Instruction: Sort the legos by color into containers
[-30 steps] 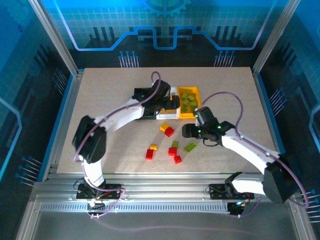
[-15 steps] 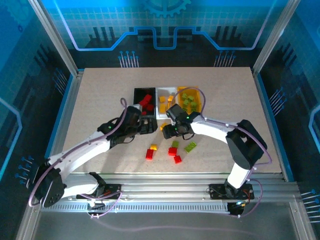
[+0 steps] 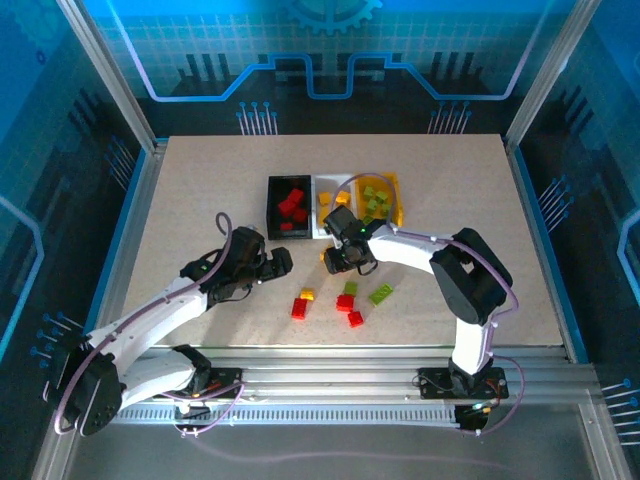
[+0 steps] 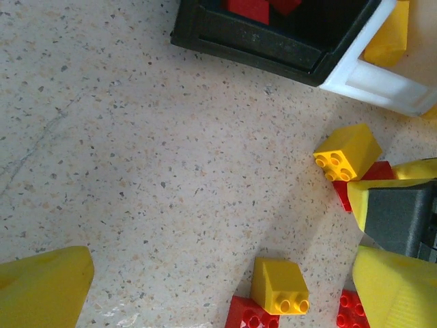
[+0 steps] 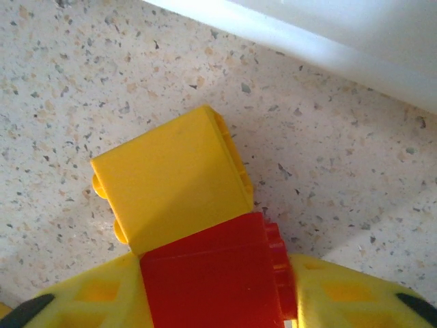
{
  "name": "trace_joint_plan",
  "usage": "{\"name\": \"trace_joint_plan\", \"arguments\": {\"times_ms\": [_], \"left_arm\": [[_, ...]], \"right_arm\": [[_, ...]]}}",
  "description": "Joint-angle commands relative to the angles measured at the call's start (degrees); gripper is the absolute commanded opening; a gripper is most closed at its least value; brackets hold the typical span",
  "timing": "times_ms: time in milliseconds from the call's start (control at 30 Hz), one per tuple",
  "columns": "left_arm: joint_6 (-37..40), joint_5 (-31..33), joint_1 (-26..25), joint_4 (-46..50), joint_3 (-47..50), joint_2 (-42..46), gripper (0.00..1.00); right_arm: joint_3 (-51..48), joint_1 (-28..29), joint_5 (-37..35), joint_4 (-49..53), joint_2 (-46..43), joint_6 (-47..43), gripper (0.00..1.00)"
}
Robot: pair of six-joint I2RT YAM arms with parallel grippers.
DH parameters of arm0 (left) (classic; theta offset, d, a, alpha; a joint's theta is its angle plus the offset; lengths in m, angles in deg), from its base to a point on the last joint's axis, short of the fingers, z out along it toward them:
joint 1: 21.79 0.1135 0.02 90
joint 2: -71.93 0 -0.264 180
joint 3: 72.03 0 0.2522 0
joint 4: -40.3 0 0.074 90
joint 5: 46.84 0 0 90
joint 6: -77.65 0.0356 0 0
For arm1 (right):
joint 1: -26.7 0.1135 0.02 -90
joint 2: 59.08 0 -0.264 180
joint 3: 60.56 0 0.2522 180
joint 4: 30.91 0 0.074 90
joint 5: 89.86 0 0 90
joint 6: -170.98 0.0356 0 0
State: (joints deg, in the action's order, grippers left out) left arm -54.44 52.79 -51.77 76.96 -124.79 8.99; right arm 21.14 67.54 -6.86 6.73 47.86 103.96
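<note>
The left arm (image 3: 150, 315) and right arm (image 3: 410, 245) share white links, black joints, purple cables (image 3: 222, 225) and yellow fingers (image 4: 44, 290).

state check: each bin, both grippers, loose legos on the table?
black bin: upright, holds red legos
white bin: upright, holds yellow legos
yellow-orange bin: upright, holds green legos
left gripper: open, empty
right gripper: shut on red lego, yellow lego right beside it
loose legos: red, yellow, green, lying unsorted on table
</note>
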Motion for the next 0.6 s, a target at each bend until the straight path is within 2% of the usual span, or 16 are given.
{"name": "trace_joint_plan", "arguments": {"times_ms": [0,167,267,367,567], "left_arm": [[-0.78,1.13,0.61,1.45,0.68,1.35,0.99],[-0.3,2.12,0.88,2.22,1.51,3.59,0.99],[0.23,2.43,0.94,3.0,2.4,5.56,0.99],[0.15,3.03,0.9,4.41,3.33,7.24,0.99],[-0.5,1.12,0.95,3.95,6.06,10.01,0.99]], "right_arm": [[-0.71,0.85,1.0,0.64,-2.37,-0.04,0.39],[-0.75,2.3,2.38,1.91,-10.03,0.18,0.37],[3.15,2.72,4.07,2.0,-11.02,1.29,0.37],[10.18,2.9,5.03,1.61,-7.45,2.84,0.37],[27.59,2.96,0.73,3.64,6.1,5.42,0.38]]}}
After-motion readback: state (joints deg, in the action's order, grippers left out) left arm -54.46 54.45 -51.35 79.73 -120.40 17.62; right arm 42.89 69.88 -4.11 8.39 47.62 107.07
